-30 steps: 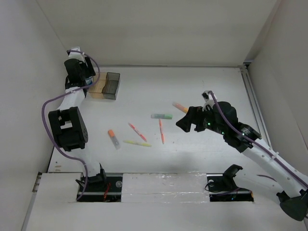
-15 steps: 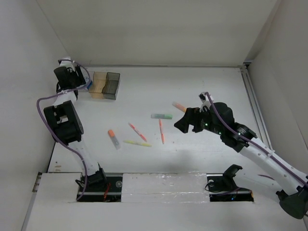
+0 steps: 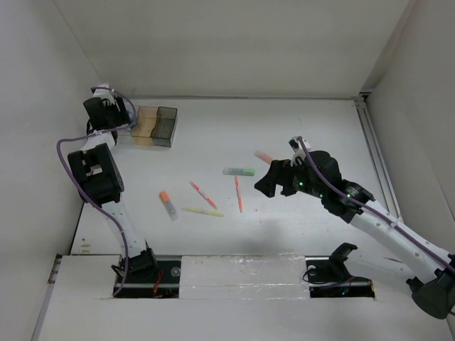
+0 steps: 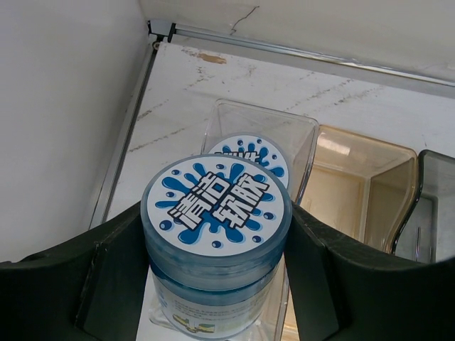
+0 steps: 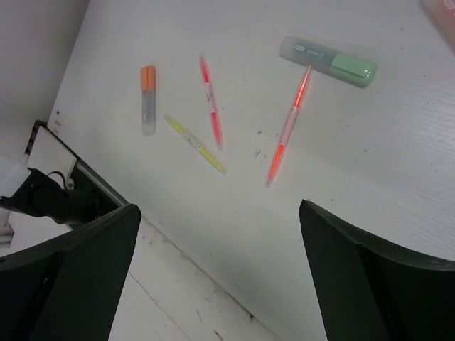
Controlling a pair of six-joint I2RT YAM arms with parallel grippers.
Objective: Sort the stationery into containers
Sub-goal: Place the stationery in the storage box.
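Clenching left gripper (image 4: 217, 273) on one of two round blue-and-white tubs (image 4: 217, 206) above three translucent plastic bins (image 3: 153, 126), other tub (image 4: 250, 150) lying in clear bin (image 4: 304, 135); holding right gripper (image 5: 220, 277) released over six pens (image 5: 210, 101) on table (image 3: 306, 121), one cropped.

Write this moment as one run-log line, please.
left gripper: shut on blue-lidded jar, at clear bin | right gripper: open, empty, near green highlighter | sorting: unfinished
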